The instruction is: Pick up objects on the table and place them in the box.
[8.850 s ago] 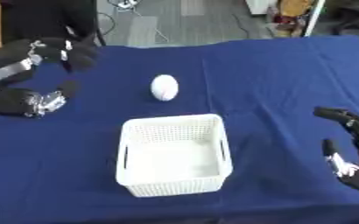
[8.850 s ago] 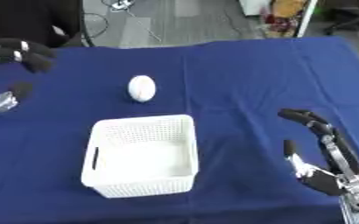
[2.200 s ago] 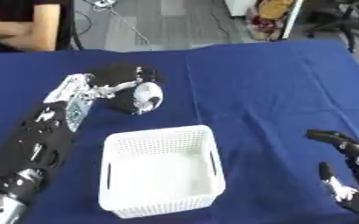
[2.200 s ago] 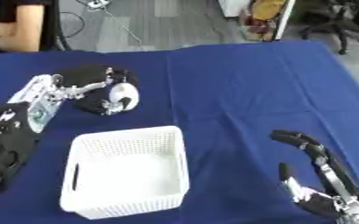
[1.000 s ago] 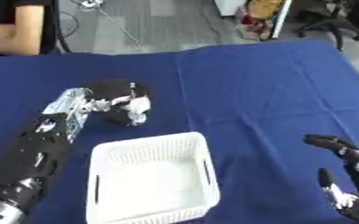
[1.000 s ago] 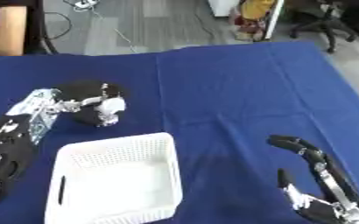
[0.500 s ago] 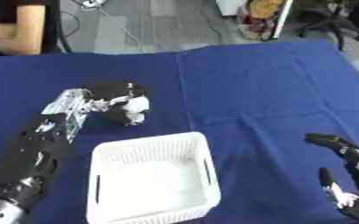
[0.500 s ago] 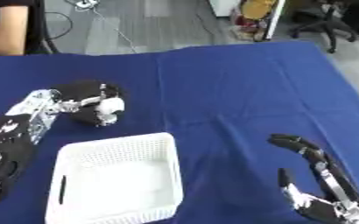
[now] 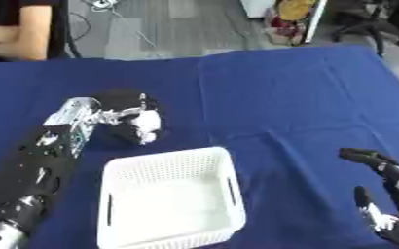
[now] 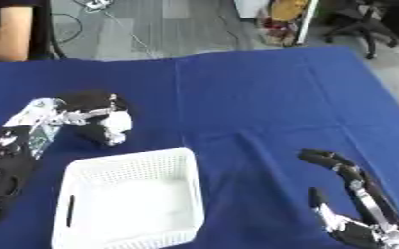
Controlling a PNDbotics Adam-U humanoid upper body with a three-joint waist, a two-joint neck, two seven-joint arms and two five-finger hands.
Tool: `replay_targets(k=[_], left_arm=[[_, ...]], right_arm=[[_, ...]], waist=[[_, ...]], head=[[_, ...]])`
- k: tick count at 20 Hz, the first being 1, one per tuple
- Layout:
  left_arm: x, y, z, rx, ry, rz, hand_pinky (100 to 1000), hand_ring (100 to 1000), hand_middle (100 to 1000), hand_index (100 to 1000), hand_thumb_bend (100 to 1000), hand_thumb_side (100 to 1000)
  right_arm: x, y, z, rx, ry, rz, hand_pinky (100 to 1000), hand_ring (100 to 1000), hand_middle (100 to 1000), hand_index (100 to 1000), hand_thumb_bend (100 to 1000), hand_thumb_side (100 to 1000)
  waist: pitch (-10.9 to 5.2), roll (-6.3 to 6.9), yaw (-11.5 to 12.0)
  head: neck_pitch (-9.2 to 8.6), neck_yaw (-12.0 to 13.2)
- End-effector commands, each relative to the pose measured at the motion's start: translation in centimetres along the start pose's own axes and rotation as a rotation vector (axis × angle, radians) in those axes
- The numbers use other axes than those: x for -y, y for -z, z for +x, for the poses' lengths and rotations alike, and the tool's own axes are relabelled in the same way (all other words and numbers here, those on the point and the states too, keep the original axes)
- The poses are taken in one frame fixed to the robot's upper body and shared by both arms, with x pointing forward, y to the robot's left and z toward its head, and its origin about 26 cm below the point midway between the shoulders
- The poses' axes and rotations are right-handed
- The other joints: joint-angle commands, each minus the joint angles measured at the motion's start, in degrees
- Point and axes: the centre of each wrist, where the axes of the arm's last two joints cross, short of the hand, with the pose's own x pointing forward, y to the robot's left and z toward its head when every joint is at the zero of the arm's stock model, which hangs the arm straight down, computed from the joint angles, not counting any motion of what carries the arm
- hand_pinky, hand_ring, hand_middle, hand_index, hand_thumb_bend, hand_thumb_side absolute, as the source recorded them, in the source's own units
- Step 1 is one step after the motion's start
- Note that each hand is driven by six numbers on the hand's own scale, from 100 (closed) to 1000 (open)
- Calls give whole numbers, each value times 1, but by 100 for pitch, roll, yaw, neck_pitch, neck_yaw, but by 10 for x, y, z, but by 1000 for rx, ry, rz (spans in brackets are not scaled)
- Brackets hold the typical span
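left hand [image 9: 122, 119]: fingers curled round the white object [image 9: 148, 126], held just beyond the white basket [image 9: 167, 199] far rim for carrying over it | right hand [image 9: 386, 194]: idle, fingers relaxed, lower right corner | blue table [image 9: 288, 97]

Ball [image 9: 148, 127]: white, rounded, small; mostly wrapped by curled black fingers of left hand [image 9: 122, 114], only its right side showing; whether lifted off the cloth, cannot tell.
Ball place: left half of blue table, just beyond the box's far left corner.
Box [image 9: 170, 232]: white plastic basket, perforated walls, slot handles on left and right sides; upright, slightly askew, nothing inside.
Box place: near centre-left, at near edge.
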Motion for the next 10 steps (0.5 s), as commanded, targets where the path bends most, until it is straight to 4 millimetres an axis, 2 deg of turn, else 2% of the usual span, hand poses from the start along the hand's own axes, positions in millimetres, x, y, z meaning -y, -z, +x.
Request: replay_targets(k=[1, 4, 7, 10], left_arm=[[-7, -9, -8, -30, 39, -68, 198, 332, 549, 701, 336, 438], [-9, -8, -8, -37, 55, -102, 102, 258, 502, 646, 255, 317], [-9, -9, -8, -43, 52, -106, 100, 216, 480, 613, 171, 202], [-9, -9, -8, -49, 46, -100, 100, 187, 463, 587, 100, 131]], right_arm=[[9, 2, 3, 27, -37, 16, 886, 886, 789, 882, 100, 531], [9, 1, 3, 26, -38, 16, 886, 886, 789, 882, 100, 534], [9, 1, 3, 25, -38, 15, 886, 886, 789, 883, 100, 538], [10, 1, 3, 24, -39, 14, 886, 886, 789, 883, 100, 540]], waist=[[-75, 4, 19], [-80, 8, 24], [-81, 8, 27], [-83, 10, 31]], head=[[-4, -10], [0, -19], [8, -30], [10, -36]])
